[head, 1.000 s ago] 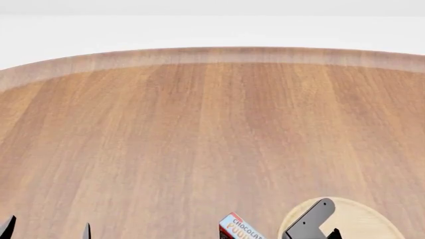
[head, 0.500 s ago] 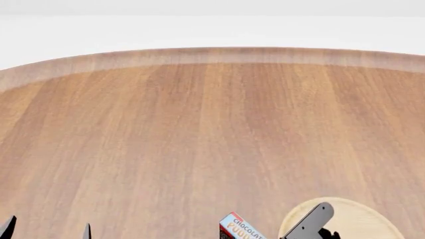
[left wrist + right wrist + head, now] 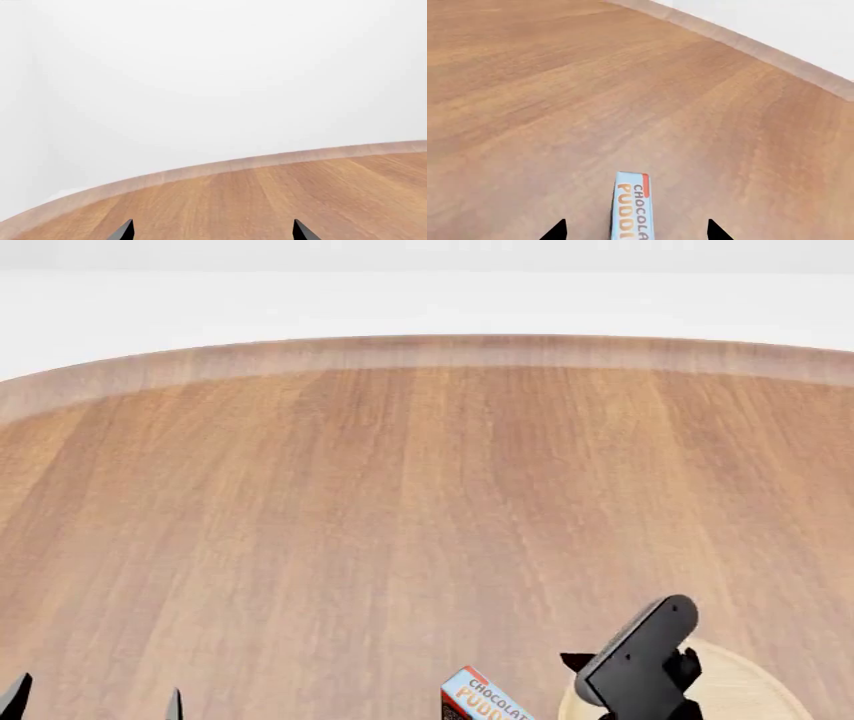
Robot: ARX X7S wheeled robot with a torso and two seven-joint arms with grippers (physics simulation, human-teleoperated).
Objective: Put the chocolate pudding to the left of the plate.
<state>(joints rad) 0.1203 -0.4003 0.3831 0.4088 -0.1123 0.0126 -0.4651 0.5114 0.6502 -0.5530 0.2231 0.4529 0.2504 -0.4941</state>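
Note:
The chocolate pudding box [image 3: 478,699] stands on the wooden table at the head view's bottom edge, just left of the pale round plate [image 3: 747,682], which my right arm partly covers. In the right wrist view the box's light blue top [image 3: 634,206] lies between my right gripper's two fingertips [image 3: 635,231], which stand wide apart on either side of it without touching. The right gripper itself is mostly out of the head view, below its bottom edge. My left gripper [image 3: 94,702] is open and empty at the bottom left; its fingertips [image 3: 125,231] show over bare wood.
The round wooden table [image 3: 400,500] stretches far ahead with a lighter rim [image 3: 427,350] at the back. A white wall lies beyond it.
My right arm's black wrist link has risen and shifted slightly right over the plate. The pudding box and left gripper have not moved.

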